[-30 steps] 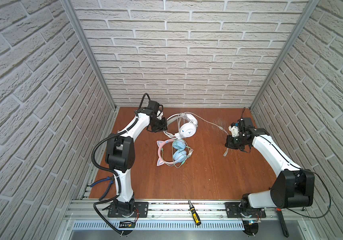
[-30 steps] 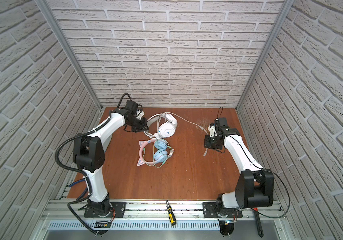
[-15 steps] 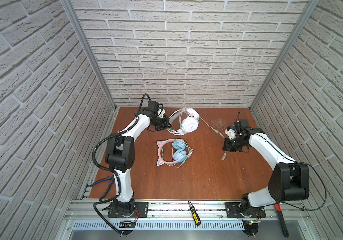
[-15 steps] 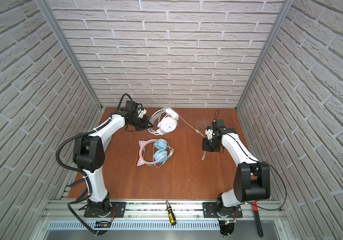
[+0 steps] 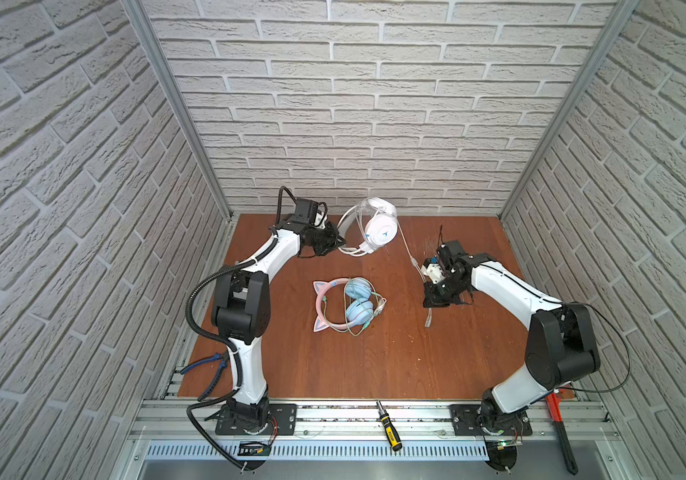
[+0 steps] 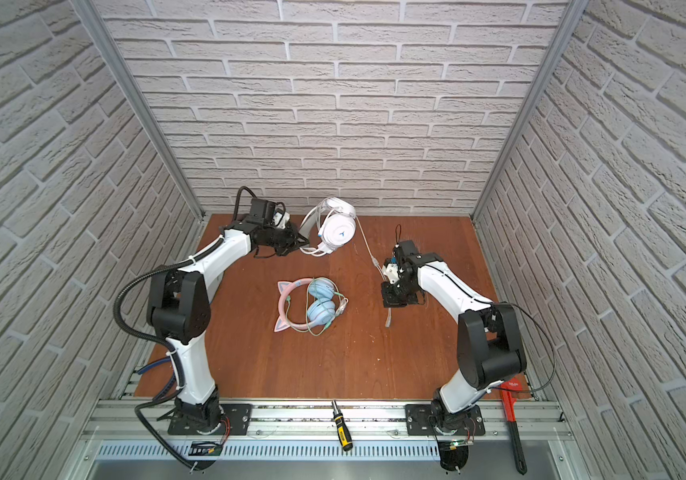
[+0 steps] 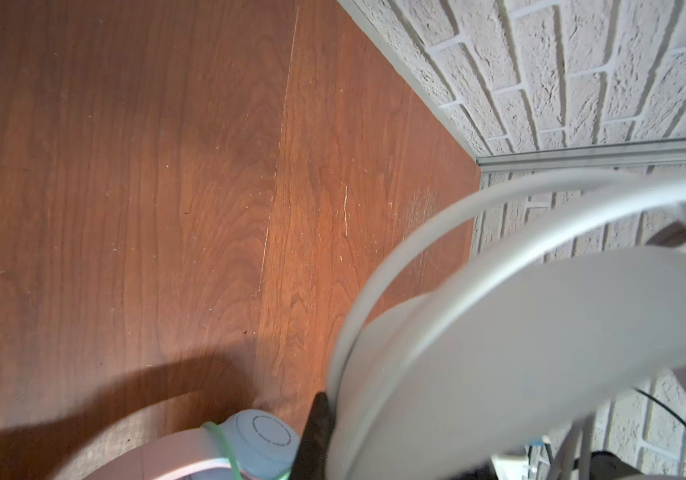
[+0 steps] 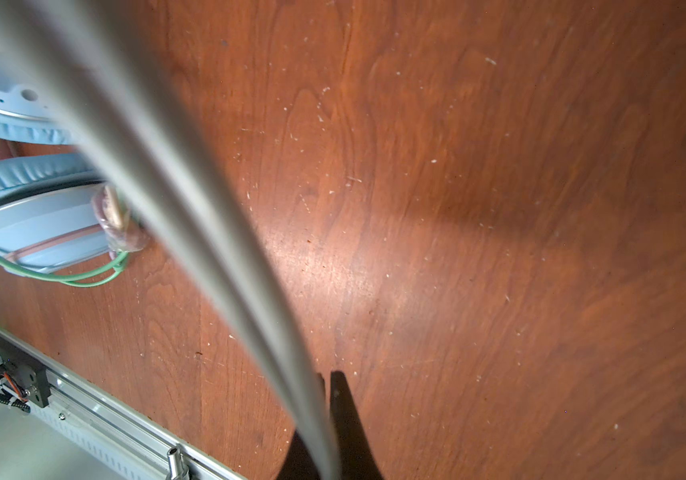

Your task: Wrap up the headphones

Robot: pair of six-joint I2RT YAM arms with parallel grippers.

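One white headphones [image 5: 381, 232] seemingly upright, cable [image 5: 406, 246] slanting rightward.

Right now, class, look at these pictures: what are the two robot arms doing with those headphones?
The left gripper is shut on the band of the white headphones, holding them up near the back of the table. The right gripper pinches their white cable, which runs from the headphones to it, its plug end hanging below. The pink headphones lie in the middle of the table, green cable looped around them, untouched.
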